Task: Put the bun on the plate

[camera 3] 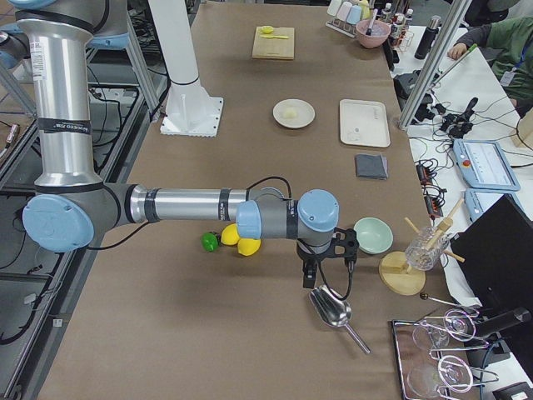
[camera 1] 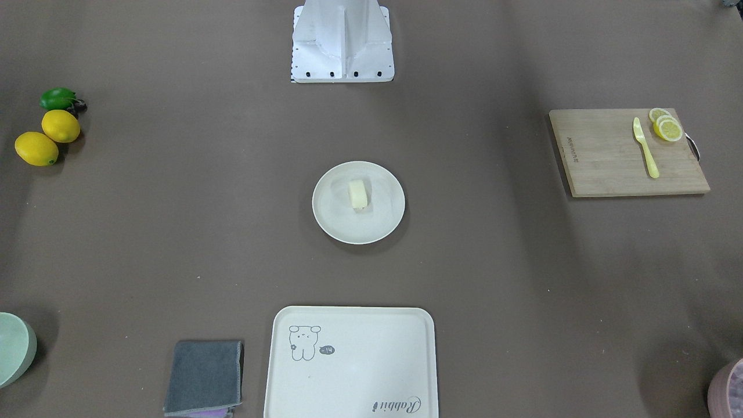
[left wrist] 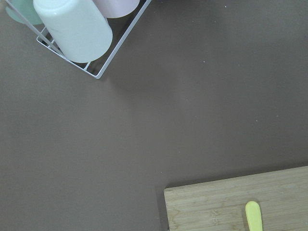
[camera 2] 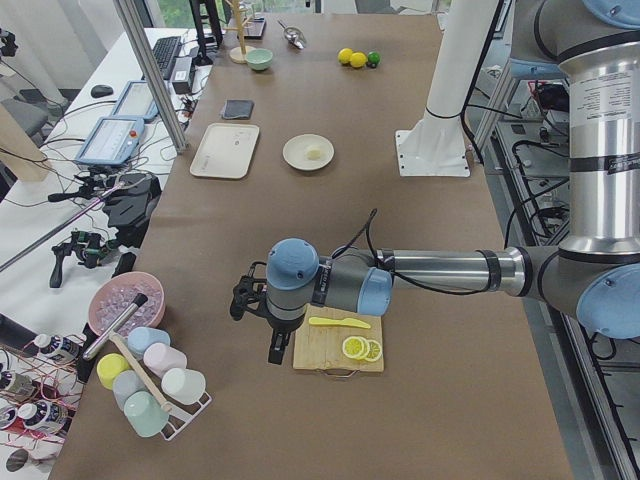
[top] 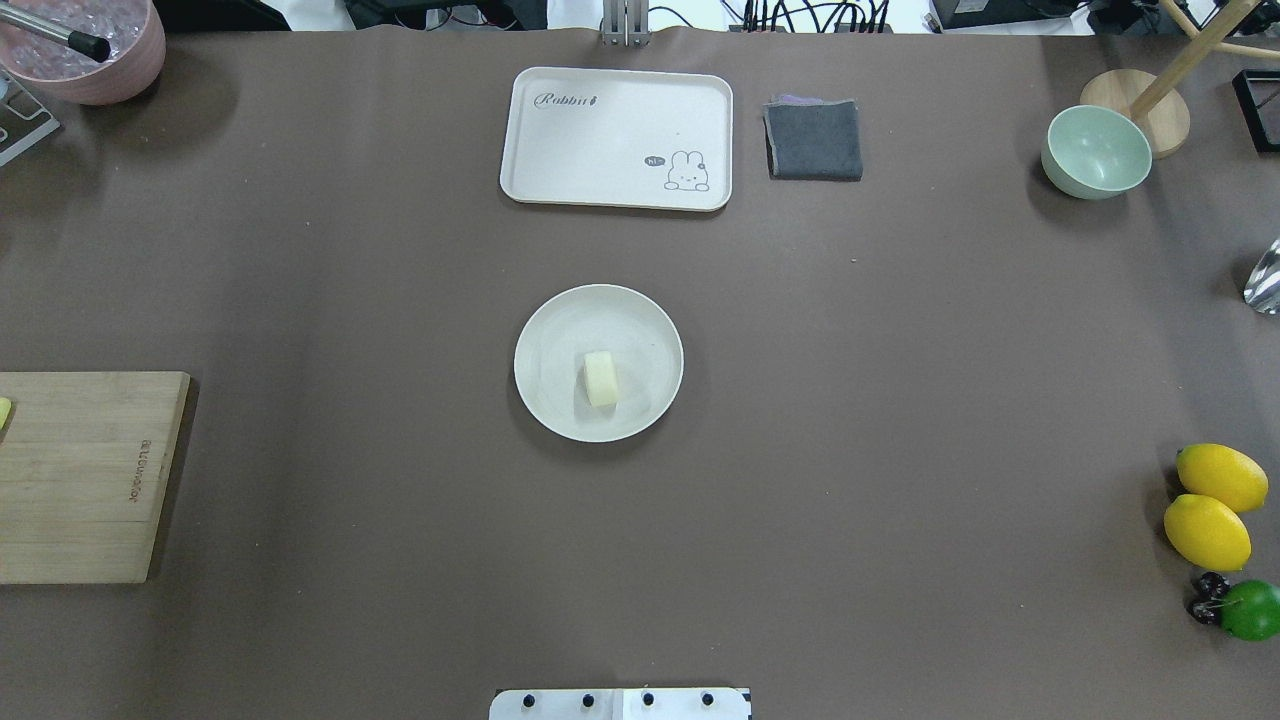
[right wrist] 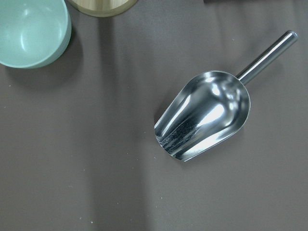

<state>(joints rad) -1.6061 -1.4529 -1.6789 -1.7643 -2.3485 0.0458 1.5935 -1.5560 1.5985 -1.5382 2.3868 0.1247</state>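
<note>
Cream tray (camera 1: pixel 360 354), grey cloth (camera 1: pixel 204 376), wooden board (camera 1: pixel 603 157), lemon slices (camera 1: pixel 667 128), two lemons (camera 1: pixel 60 126), green bowl (top: pixel 1095 152)

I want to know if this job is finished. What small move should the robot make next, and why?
Probably none; I would call it done. The bun lies on the plate, near its middle, with nothing touching it. The left gripper is by the cutting board and the right gripper above the scoop, both far from the plate.
</note>
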